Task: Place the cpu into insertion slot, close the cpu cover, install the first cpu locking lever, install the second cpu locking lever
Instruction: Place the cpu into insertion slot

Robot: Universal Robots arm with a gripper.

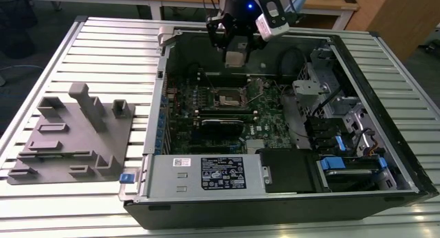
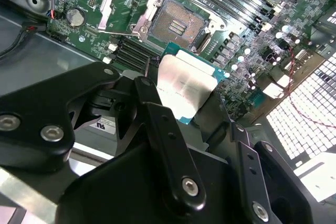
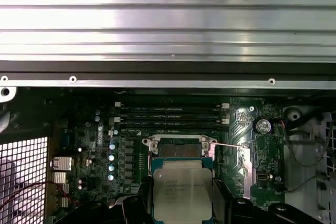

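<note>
Black jaws are closed on the cpu (image 2: 186,85), one finger (image 2: 148,98) pressed against each of two opposite edges. Its dull silver top faces the camera in both wrist views, and a thin green border shows around the metal in the first wrist view (image 3: 182,190). The chip hangs in the air clear of the insertion slot (image 2: 178,24), not seated in it.

The slot's dark contact field lies exposed inside its shiny rim. In the exterior view the slot (image 1: 230,98) sits below the arm's head on the green motherboard (image 1: 265,112). The cpu cover (image 2: 108,6) is swung up and open, standing at the edge of the slot on the side toward a round coin battery (image 2: 75,17). Long black memory slots (image 3: 173,114) run just beside the slot, on the side away from the held chip.

Around the slot and its board rises the open computer case (image 1: 385,68), lying on its side. Its silver power supply (image 1: 206,173) is well apart from the slot, at the near wall. The case rests on a ribbed aluminium table (image 1: 103,37), and a grey moulded fixture block (image 1: 72,140) stands farther from the slot, outside the case toward the exterior view's left.
</note>
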